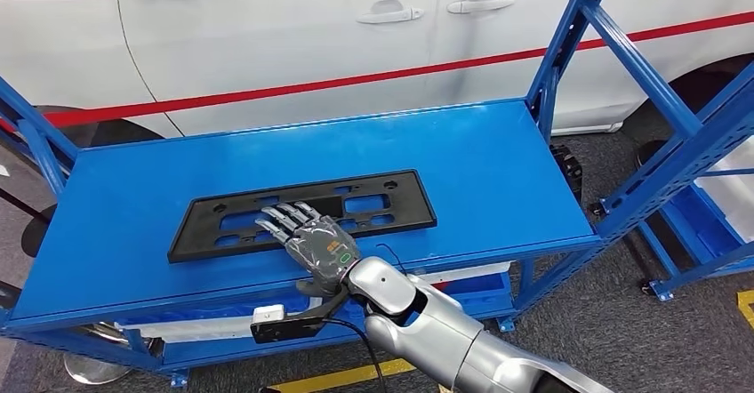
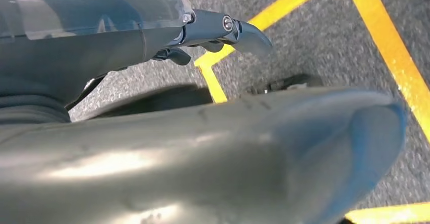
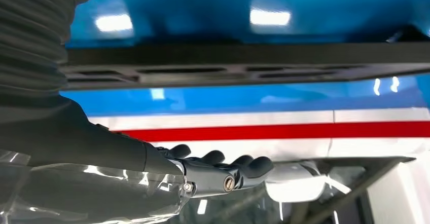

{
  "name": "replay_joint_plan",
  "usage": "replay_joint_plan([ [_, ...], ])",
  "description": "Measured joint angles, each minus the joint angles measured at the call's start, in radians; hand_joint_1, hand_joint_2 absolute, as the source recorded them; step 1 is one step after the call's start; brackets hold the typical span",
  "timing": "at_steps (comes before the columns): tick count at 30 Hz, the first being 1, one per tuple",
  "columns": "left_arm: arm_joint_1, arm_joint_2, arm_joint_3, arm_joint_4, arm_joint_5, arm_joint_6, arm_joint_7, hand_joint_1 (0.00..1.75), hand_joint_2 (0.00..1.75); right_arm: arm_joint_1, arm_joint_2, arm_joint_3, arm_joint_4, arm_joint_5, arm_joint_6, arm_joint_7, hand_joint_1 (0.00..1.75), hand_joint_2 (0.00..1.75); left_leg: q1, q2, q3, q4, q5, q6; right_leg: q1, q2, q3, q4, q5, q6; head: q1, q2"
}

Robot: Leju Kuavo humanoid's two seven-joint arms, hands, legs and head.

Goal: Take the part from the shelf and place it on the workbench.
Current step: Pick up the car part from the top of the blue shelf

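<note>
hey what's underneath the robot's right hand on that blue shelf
The right robot hand hovers or rests, fingers spread, over the near edge of a flat black part lying on the blue shelf. The strip beneath the palm is hidden.

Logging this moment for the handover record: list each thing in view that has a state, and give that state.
Black part: lying flat on the blue shelf top, not lifted.
Right robot hand: fingers spread, reaching over the part's near edge; contact unclear.
Left robot hand: hanging over the floor, holding nothing.
Car doors: closed.
</note>
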State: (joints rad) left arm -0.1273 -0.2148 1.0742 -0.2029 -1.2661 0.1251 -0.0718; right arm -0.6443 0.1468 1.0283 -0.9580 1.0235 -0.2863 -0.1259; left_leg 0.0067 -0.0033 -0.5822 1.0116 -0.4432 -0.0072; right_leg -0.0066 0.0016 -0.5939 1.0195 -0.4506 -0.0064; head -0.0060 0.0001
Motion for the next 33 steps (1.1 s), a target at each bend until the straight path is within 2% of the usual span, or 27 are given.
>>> replay_joint_plan([
  [2, 0.000, 0.000, 0.000, 0.000, 0.000, 0.000, 0.000, 0.00, 0.00, -0.007, 0.009, 0.000, 0.012, 0.000, 0.001, 0.000, 0.00, 1.75, 0.003, 0.000, -0.016, 0.038, -0.029, -0.010, -0.004, -0.001, 0.003, -0.008, 0.005, -0.013, -0.001, 0.000],
  [3, 0.000, 0.000, 0.000, 0.000, 0.000, 0.000, 0.000, 0.00, 0.00, -0.010, 0.013, 0.001, 0.017, 0.000, 0.001, 0.000, 0.00, 1.75, 0.005, 0.000, -0.037, 0.085, -0.057, -0.014, -0.005, -0.002, 0.004, -0.010, 0.007, -0.017, -0.001, 0.000],
  [5, 0.001, 0.000, 0.000, 0.000, -0.001, -0.001, 0.000, 0.00, 0.00, -0.014, 0.018, 0.002, 0.030, 0.000, 0.006, 0.001, 0.00, 1.75, 0.006, 0.000, -0.097, 0.217, -0.118, -0.020, -0.004, -0.002, 0.002, -0.010, 0.007, -0.020, -0.002, 0.000],
  [6, 0.001, 0.000, 0.000, 0.000, -0.002, -0.001, 0.000, 0.00, 0.00, -0.014, 0.020, 0.003, 0.039, -0.001, 0.011, 0.004, 0.00, 1.75, 0.007, 0.000, -0.119, 0.265, -0.131, -0.023, -0.004, -0.003, 0.002, -0.010, 0.007, -0.021, -0.002, 0.000],
  [7, 0.002, 0.000, 0.000, 0.000, -0.003, -0.002, 0.000, 0.00, 0.00, -0.016, 0.022, 0.003, 0.051, -0.003, 0.017, 0.007, 0.00, 1.75, 0.007, 0.000, -0.126, 0.278, -0.125, -0.024, -0.004, -0.003, 0.002, -0.009, 0.007, -0.020, -0.002, 0.000],
  [8, 0.001, 0.000, 0.000, 0.000, -0.004, -0.004, 0.000, 0.00, 0.00, -0.020, 0.025, 0.004, 0.065, -0.006, 0.022, 0.011, 0.00, 1.75, 0.008, 0.000, -0.114, 0.251, -0.100, -0.024, -0.004, -0.002, 0.002, -0.007, 0.006, -0.020, -0.002, 0.000],
  [10, -0.001, 0.001, -0.001, 0.000, -0.006, -0.005, 0.000, 0.00, 0.00, -0.034, 0.036, 0.004, 0.098, -0.014, 0.027, 0.015, 0.00, 1.75, 0.008, 0.001, -0.050, 0.117, -0.033, -0.020, -0.004, 0.000, 0.002, -0.003, 0.003, -0.016, -0.002, 0.000],
  [11, -0.002, 0.001, -0.001, 0.000, -0.006, -0.006, 0.000, 0.00, 0.00, -0.044, 0.043, 0.004, 0.118, -0.016, 0.026, 0.016, 0.00, 1.75, 0.007, 0.000, -0.022, 0.059, -0.014, -0.016, -0.003, 0.002, 0.001, 0.001, 0.002, -0.012, -0.002, 0.000],
  [12, -0.004, 0.001, -0.002, 0.000, -0.006, -0.006, 0.000, 0.00, 0.00, -0.054, 0.052, 0.004, 0.142, -0.017, 0.025, 0.019, 0.00, 1.75, 0.006, -0.001, -0.005, 0.022, -0.004, -0.011, -0.001, 0.002, -0.001, 0.003, 0.001, -0.008, -0.001, 0.000],
  [13, -0.004, 0.001, -0.002, 0.000, -0.005, -0.007, -0.001, 0.00, 0.00, -0.064, 0.059, 0.004, 0.166, -0.015, 0.023, 0.024, 0.00, 1.75, 0.003, -0.002, 0.000, 0.007, -0.005, -0.006, 0.000, 0.003, -0.003, 0.003, 0.002, -0.003, -0.001, 0.000],
  [16, -0.005, 0.001, -0.002, 0.000, -0.003, -0.009, -0.001, 0.00, 0.00, -0.088, 0.080, 0.004, 0.230, 0.003, 0.015, 0.054, 0.00, 1.75, 0.005, -0.002, 0.000, -0.001, 0.002, 0.012, 0.001, 0.002, -0.006, 0.007, -0.003, 0.013, 0.000, 0.000],
  [18, -0.006, 0.000, -0.003, 0.000, -0.001, -0.011, -0.001, 0.00, 0.00, -0.103, 0.091, 0.004, 0.264, 0.026, 0.006, 0.086, 0.00, 1.75, 0.009, 0.000, 0.002, -0.008, 0.008, 0.024, 0.000, 0.001, -0.034, 0.071, -0.045, 0.023, 0.000, 0.000],
  [20, -0.007, 0.000, -0.003, 0.000, -0.001, -0.011, -0.001, 0.00, 0.00, -0.111, 0.097, 0.004, 0.294, 0.059, 0.001, 0.125, 0.00, 1.75, 0.008, 0.000, 0.000, -0.008, 0.009, 0.029, -0.001, 0.001, -0.095, 0.203, -0.109, 0.029, 0.001, 0.000],
  [21, -0.006, 0.000, -0.003, 0.000, -0.001, -0.011, -0.001, 0.00, 0.00, -0.112, 0.098, 0.003, 0.308, 0.076, -0.001, 0.145, 0.00, 1.75, 0.007, 0.000, 0.000, -0.007, 0.009, 0.029, -0.001, 0.001, -0.122, 0.258, -0.126, 0.031, 0.001, 0.000],
  [22, -0.005, 0.000, -0.003, 0.000, 0.000, -0.011, -0.001, 0.00, 0.00, -0.114, 0.099, 0.003, 0.320, 0.094, -0.003, 0.167, 0.00, 1.75, 0.007, -0.001, -0.001, -0.007, 0.009, 0.029, -0.001, 0.001, -0.136, 0.284, -0.126, 0.031, 0.001, 0.000],
  [23, -0.004, 0.000, -0.003, 0.000, 0.000, -0.011, -0.001, 0.00, 0.00, -0.117, 0.101, 0.002, 0.331, 0.110, -0.005, 0.186, 0.00, 1.75, 0.007, -0.001, 0.000, -0.006, 0.008, 0.029, -0.001, 0.001, -0.130, 0.269, -0.106, 0.030, 0.001, 0.000],
  [25, -0.005, 0.000, -0.003, 0.000, 0.000, -0.012, -0.001, 0.00, 0.00, -0.129, 0.104, -0.001, 0.349, 0.136, -0.009, 0.216, 0.00, 1.75, 0.006, -0.002, 0.002, -0.005, 0.006, 0.027, 0.000, 0.001, -0.071, 0.144, -0.036, 0.022, 0.001, 0.000],
  [27, -0.006, 0.000, -0.004, 0.000, 0.001, -0.013, -0.001, 0.00, 0.00, -0.138, 0.106, -0.006, 0.366, 0.161, -0.014, 0.240, 0.00, 1.75, 0.002, -0.003, 0.001, -0.001, 0.003, 0.020, 0.004, 0.001, -0.017, 0.029, 0.003, 0.013, 0.000, 0.000],
  [29, -0.005, -0.001, -0.004, 0.000, 0.002, -0.015, -0.001, 0.00, 0.00, -0.143, 0.107, -0.011, 0.379, 0.186, -0.021, 0.261, 0.00, 1.75, -0.001, -0.003, -0.001, -0.002, 0.003, 0.011, 0.008, 0.002, -0.005, 0.000, 0.004, 0.005, 0.000, 0.000],
  [31, -0.005, 0.000, -0.004, 0.000, 0.003, -0.016, -0.001, 0.00, 0.00, -0.145, 0.108, -0.014, 0.389, 0.201, -0.027, 0.273, 0.00, 1.75, -0.001, -0.003, 0.000, 0.000, -0.003, 0.001, 0.004, 0.003, -0.003, -0.005, 0.008, -0.004, 0.000, 0.000],
  [33, -0.006, 0.000, -0.004, 0.000, 0.003, -0.017, -0.002, 0.00, 0.00, -0.147, 0.111, -0.015, 0.397, 0.214, -0.028, 0.282, 0.00, 1.75, 0.001, -0.002, -0.022, 0.055, -0.041, -0.008, -0.003, 0.001, 0.001, -0.012, 0.012, -0.014, -0.002, 0.000],
])
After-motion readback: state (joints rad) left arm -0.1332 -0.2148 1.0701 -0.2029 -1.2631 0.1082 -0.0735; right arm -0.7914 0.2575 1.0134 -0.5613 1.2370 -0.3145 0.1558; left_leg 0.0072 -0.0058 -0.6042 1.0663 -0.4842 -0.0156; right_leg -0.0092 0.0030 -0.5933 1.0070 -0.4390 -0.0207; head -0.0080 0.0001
